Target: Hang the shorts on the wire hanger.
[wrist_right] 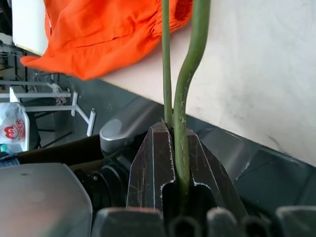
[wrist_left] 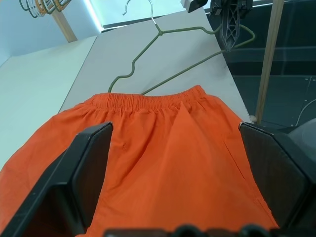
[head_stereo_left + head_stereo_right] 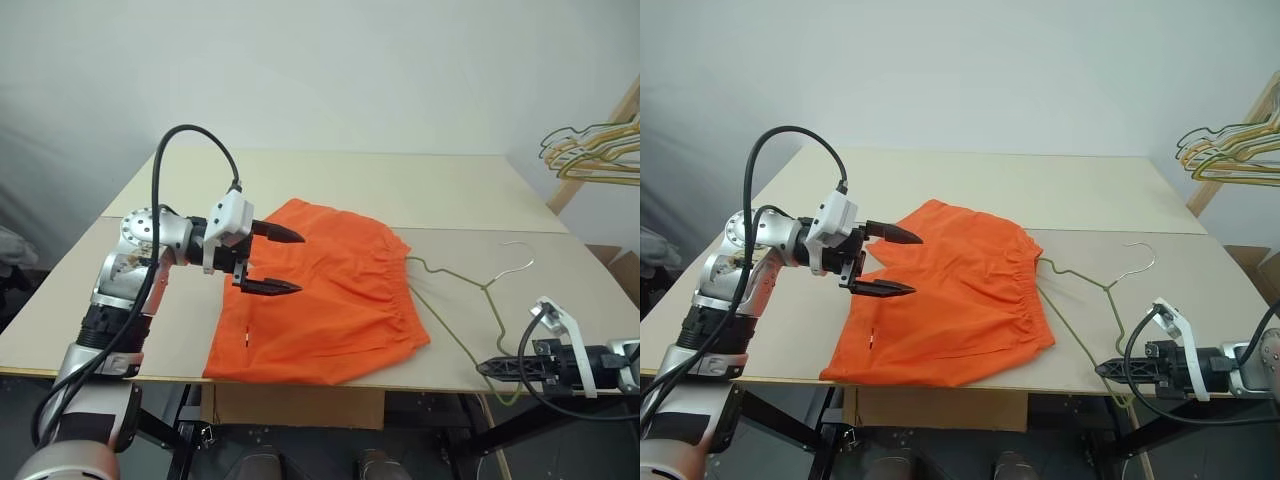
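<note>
The orange shorts (image 3: 330,300) lie flat on the table, their gathered waistband facing right. My left gripper (image 3: 299,263) hovers open well above the shorts' left part, its fingers (image 2: 94,168) spread wide with nothing between them. To the right of the waistband lies the thin grey-olive wire hanger (image 3: 485,287), its hook pointing to the far right. One of its corners reaches over the table's front edge. My right gripper (image 3: 484,368) is shut on that corner of the wire (image 1: 185,98), just off the front edge.
A bunch of yellow and grey hangers (image 3: 595,150) hangs on a wooden rack at the far right. The table (image 3: 400,190) is two pale boards side by side. A cardboard box (image 3: 300,405) sits under its front edge.
</note>
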`<action>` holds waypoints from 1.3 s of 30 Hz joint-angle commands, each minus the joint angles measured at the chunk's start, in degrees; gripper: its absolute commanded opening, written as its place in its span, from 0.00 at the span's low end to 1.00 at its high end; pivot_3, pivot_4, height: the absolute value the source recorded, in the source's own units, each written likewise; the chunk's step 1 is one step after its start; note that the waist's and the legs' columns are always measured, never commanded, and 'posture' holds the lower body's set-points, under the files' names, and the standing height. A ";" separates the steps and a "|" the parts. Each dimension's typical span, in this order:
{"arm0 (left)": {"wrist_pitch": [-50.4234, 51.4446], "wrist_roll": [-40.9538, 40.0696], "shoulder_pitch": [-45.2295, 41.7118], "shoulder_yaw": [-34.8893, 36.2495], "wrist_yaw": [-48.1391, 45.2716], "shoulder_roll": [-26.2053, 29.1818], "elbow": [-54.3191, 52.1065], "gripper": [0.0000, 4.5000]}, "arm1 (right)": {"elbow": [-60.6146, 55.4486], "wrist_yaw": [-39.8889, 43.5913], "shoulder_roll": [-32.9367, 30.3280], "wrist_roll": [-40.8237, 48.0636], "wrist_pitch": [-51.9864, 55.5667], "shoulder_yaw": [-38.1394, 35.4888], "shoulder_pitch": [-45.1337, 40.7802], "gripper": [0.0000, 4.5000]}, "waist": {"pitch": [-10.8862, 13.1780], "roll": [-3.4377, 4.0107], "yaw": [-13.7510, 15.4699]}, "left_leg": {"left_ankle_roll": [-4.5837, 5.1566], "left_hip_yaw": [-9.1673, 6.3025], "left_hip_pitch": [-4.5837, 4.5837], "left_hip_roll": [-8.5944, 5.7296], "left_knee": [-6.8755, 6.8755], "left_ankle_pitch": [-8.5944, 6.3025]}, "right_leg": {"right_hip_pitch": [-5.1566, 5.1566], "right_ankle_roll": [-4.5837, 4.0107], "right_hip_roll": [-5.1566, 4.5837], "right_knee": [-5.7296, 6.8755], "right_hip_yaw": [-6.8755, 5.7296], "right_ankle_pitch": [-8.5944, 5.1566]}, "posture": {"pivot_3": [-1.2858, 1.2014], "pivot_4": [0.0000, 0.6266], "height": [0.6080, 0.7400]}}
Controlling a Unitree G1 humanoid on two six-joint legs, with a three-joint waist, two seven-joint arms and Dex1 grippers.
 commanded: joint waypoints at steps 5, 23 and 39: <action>-0.24 -1.06 -0.66 1.15 0.30 0.69 -1.38 0.98 | 8.60 -6.51 5.05 -4.10 -1.42 3.25 -9.49 0.00 | 0.00 0.01 -0.06 | 0.00 0.01 0.00 -0.02 0.00 0.00 | -0.02 0.02 0.00 0.00 0.02 0.03 | 0.58 0.00 1.00; -0.72 -0.74 0.91 1.27 1.42 1.72 -3.12 0.98 | 19.64 -5.99 10.43 -7.04 -3.78 8.46 -20.03 0.00 | 0.00 0.01 1.18 | 0.01 0.02 -0.01 -0.01 0.02 0.01 | -0.06 -0.27 0.03 -0.02 0.01 0.25 | 0.60 0.00 1.00; -1.79 -0.28 0.90 0.92 1.49 2.22 -3.06 0.98 | 29.36 -5.59 16.88 -9.79 -5.59 10.58 -27.81 0.00 | 0.00 0.01 2.99 | 0.04 0.01 -0.10 -0.01 0.02 0.03 | -0.12 -0.30 0.02 -0.05 -0.02 0.32 | 0.61 0.00 1.00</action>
